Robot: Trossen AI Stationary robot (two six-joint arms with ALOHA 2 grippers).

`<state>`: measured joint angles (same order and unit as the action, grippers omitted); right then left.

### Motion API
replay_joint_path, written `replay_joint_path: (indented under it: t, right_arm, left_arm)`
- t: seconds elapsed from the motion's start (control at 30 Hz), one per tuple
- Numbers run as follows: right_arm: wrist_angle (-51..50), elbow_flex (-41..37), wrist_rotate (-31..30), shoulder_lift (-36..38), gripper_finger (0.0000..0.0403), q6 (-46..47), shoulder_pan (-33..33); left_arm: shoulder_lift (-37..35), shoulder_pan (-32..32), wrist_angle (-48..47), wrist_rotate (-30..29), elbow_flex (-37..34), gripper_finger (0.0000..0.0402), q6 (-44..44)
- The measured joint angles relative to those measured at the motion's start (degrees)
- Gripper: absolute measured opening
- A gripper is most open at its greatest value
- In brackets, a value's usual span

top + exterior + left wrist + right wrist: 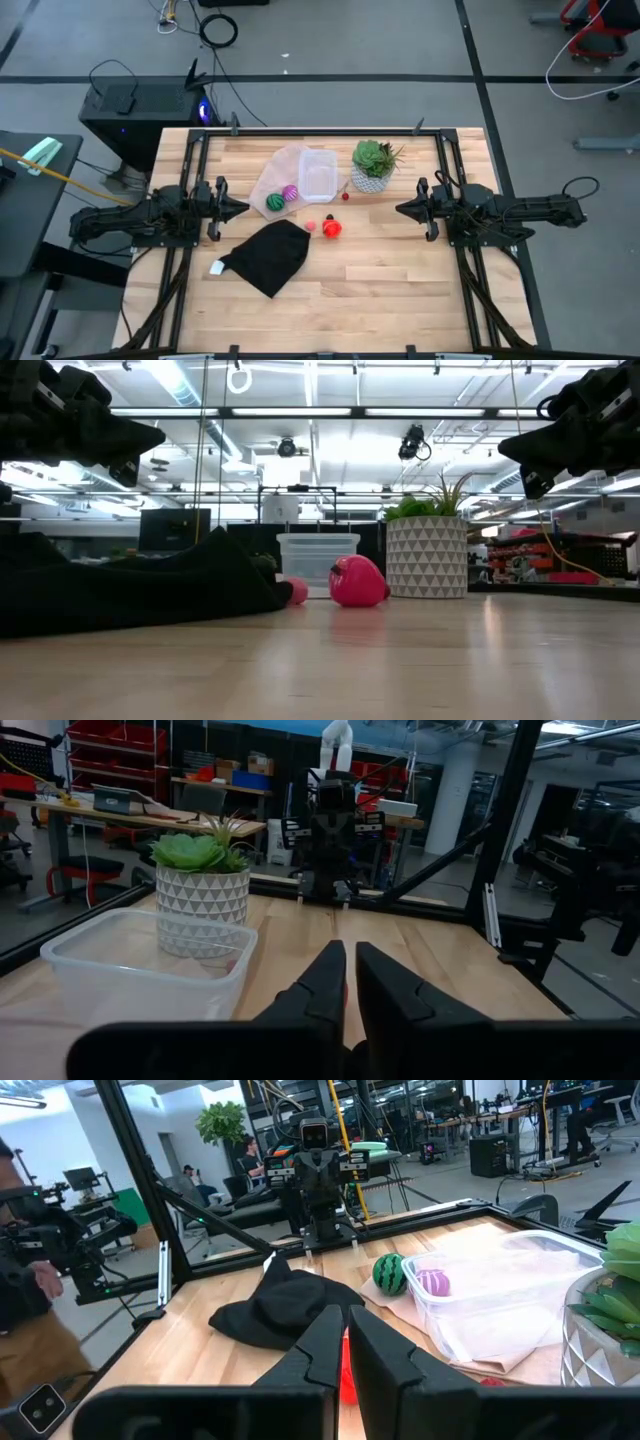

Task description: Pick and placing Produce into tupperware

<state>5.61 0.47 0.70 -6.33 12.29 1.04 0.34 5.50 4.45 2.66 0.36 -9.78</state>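
Left gripper hangs at the table's left side, fingers pressed together, holding nothing. Right gripper at the right side, likewise clenched and empty. Both are above the wood, well apart from the produce.

Tub sits mid-table toward the far edge, just beside the potted plant, one end lying on a pale sheet. The tub looks empty from above, though its clear walls make this hard to confirm.

Green ball and purple piece rest on the sheet, touching or nearly so, just left of the tub. Red-orange piece and a pink bit lie on bare wood near the black cloth. A small red bit sits between tub and pot.

White tag at the cloth's corner; any writing too small to read. No legible labels elsewhere.
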Motion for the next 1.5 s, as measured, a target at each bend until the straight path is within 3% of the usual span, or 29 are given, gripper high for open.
replay_joint_path:
  t: [1.5]
  right_arm:
    - [0.0,0.0,0.0,0.0,0.0029,0.0,0.0]
  left_arm:
    - [0.0,0.0,0.0,0.0,0.0,0.0034,-0.1]
